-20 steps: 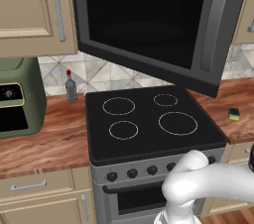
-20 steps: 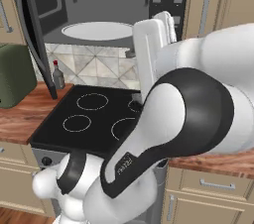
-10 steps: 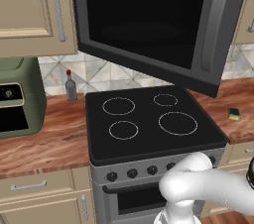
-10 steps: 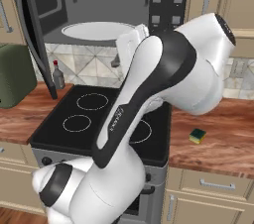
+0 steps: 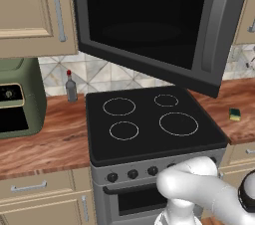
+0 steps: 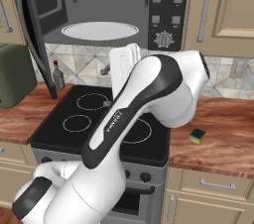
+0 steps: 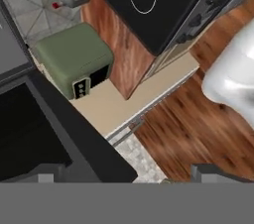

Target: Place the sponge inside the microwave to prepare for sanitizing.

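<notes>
The sponge (image 6: 198,136), a small yellow block with a green top, lies on the wooden counter right of the stove, also seen as the sponge (image 5: 235,114). The microwave (image 6: 119,10) hangs above the stove with its door (image 5: 149,20) swung wide open. Its white turntable (image 6: 99,30) is bare. My gripper (image 7: 130,178) is open, its two fingertips far apart with nothing between them. My hand (image 6: 123,67) hovers out in front of the stove and microwave, well left of the sponge and apart from it.
The black stove (image 5: 149,119) has four burner rings and knobs along its front. An olive-green appliance (image 5: 17,99) stands on the left counter, with a small bottle (image 5: 71,88) beside it by the tiled wall. Beige cabinets (image 6: 223,10) flank the microwave.
My arm has swung across the right base view, and the hand has come lower and further left in front of the stove. The sponge, first hidden behind the arm, now shows and lies still.
</notes>
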Available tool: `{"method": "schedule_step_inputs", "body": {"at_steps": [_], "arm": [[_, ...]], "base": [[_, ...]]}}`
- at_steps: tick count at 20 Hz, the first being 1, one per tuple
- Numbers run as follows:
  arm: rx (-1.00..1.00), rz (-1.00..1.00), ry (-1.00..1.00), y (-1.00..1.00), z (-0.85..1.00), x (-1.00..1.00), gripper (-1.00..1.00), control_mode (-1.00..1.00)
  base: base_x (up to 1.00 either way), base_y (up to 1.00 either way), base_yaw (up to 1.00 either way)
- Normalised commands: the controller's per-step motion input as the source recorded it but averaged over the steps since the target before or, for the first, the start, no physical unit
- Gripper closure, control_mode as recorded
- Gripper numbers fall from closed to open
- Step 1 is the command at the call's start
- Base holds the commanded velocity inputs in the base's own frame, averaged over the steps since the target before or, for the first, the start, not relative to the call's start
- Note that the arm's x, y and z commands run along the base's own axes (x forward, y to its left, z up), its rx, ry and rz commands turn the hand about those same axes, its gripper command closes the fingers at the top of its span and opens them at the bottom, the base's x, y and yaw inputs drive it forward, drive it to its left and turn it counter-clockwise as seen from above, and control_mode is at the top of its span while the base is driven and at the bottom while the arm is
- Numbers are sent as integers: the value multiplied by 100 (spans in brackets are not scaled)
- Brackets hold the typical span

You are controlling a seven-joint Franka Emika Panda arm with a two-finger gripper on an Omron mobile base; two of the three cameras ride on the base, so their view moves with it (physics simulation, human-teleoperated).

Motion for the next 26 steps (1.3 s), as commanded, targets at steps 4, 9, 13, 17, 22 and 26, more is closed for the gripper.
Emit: {"method": "schedule_step_inputs", "body": {"at_steps": [4,9,13,17,22,26], "arm": [[24,11,-8,36,-3,0,-100,-100],[19,17,-2,41,5,-5,-100,-100],[23,22,0,16,31,-2,-100,-100],[15,34,0,41,12,0,-100,-100],[3,20,0,25,9,0,-100,-100],[-4,2,0,22,6,4,-100,-100]], "base": [[0,0,0],[0,0,0],[0,0,0],[0,0,0],[0,0,0],[0,0,0]]}}
